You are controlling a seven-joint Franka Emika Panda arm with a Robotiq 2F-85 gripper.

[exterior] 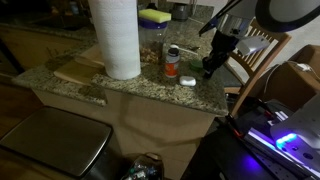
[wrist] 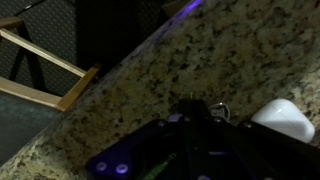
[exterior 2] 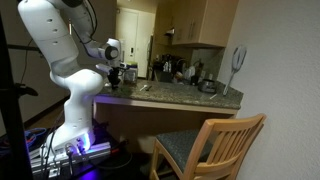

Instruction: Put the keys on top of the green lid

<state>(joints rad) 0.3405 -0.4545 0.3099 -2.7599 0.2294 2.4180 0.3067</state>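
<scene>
The claw [exterior: 210, 68] is parked low over the right end of the granite counter [exterior: 120, 88], fingertips close to the stone. It's nearly closed. In the wrist view the fingers [wrist: 188, 120] are just a dark blob. A small metal ring, which looks like part of the keys [wrist: 216, 106], is glimpsed right at the fingertips. Whether it's actually pinched or only touched can't be said.

The green lid [exterior: 187, 80] is seen lying flat on the counter just beside the claw, between it and the small orange-labelled bottle [exterior: 172, 62]. It reads fairly dark in this light. A pale rounded thing [wrist: 285, 118] is caught at the right edge of the wrist view, near the fingertips, but it can't be confirmed as the lid.

As for clutter, a big paper towel roll [exterior: 122, 38] is stood upright mid-counter, with a wooden board [exterior: 75, 70] laid beside it. A yellow-and-green sponge [exterior: 155, 17] is set further back. A wooden chair [exterior: 262, 55] is pushed up near the counter edge beside the arm and is also seen in an exterior view [exterior 2: 215, 140]. Nothing is wedged between the claw and the lid.
</scene>
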